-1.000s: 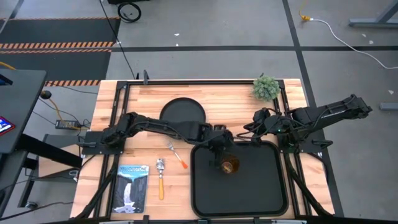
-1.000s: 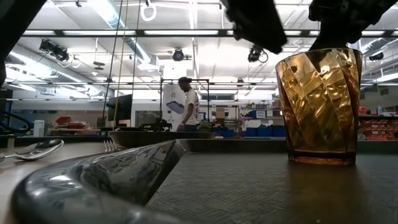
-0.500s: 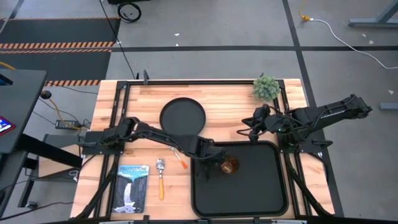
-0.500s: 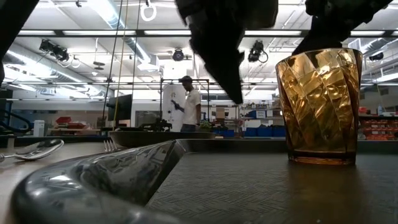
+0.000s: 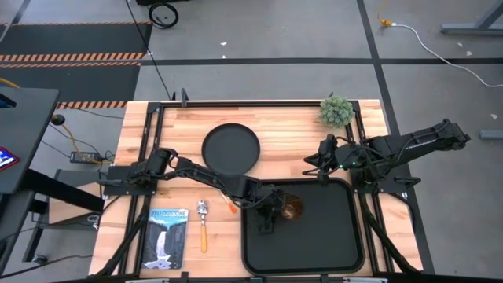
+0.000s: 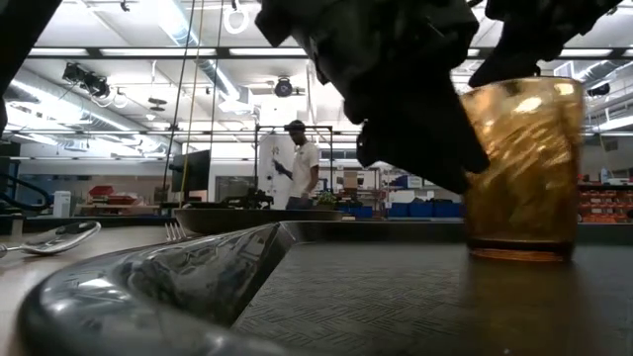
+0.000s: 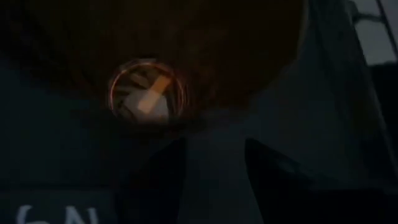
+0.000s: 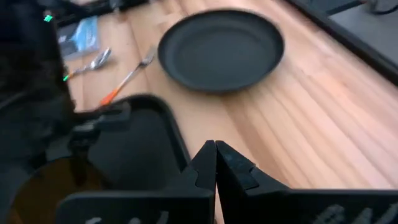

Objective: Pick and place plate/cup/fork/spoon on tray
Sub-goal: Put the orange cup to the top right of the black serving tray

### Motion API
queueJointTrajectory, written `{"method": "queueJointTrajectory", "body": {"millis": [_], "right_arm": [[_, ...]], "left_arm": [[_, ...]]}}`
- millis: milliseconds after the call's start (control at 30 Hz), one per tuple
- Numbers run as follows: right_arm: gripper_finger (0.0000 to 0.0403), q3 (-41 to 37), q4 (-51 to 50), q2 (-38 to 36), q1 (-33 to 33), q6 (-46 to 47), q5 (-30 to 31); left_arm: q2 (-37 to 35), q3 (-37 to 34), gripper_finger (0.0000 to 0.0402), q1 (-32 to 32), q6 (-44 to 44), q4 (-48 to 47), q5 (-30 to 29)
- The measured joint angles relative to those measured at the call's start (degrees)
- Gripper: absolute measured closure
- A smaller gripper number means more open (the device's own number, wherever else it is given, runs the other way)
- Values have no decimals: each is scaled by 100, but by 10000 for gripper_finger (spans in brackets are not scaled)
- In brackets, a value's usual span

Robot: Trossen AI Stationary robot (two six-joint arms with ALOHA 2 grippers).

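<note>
The amber cup [image 5: 291, 208] stands upright on its base on the black tray [image 5: 330, 244], near the tray's far left corner. My left gripper [image 5: 269, 216] is open and low over the tray, just left of the cup. The left wrist view looks down into the cup [image 7: 146, 93], which lies ahead of the two fingers. In the low view the gripper [image 6: 435, 148] covers the cup's left side [image 6: 534, 168]. My right gripper [image 5: 317, 165] is shut and empty above the tray's far edge. The round plate [image 5: 230, 147], fork [image 5: 224, 196] and spoon [image 5: 203, 224] lie on the wood left of the tray. My left gripper stands close beside the cup's left side [image 6: 475, 148], its fingers pointing down at a slant. The gripper itself hides the place between them, so I cannot tell whether a finger touches the cup.
A booklet with a waterfall picture [image 5: 167, 236] lies at the near left. A small green plant [image 5: 336, 110] stands at the far right corner. The tray's raised rim [image 6: 148, 287] lies between the cutlery and the cup. A person stands in the room behind.
My left gripper has moved from above the tray's far left rim toward the near edge and down, ending low beside the cup. The cup still stands on the tray.
</note>
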Motion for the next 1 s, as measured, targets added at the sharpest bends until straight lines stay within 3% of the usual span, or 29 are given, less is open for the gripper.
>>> {"method": "queueJointTrajectory", "body": {"millis": [167,400,700,867,1000], "right_arm": [[394,392,-552,-7,130,-262,-119],[394,532,-652,274,449,-427,-961],[394,944,-1545,391,958,32,-724],[394,1343,-2134,400,1123,208,-554],[394,1380,-2252,396,1176,210,-553]], "left_arm": [[2,-244,230,-4,-313,702,-683],[324,-291,230,11,-724,1810,-1036],[717,-272,230,-26,-902,2889,-1790],[975,-279,230,-28,-906,3574,-1842],[1237,-32,230,-32,-921,3563,-1900]]}}
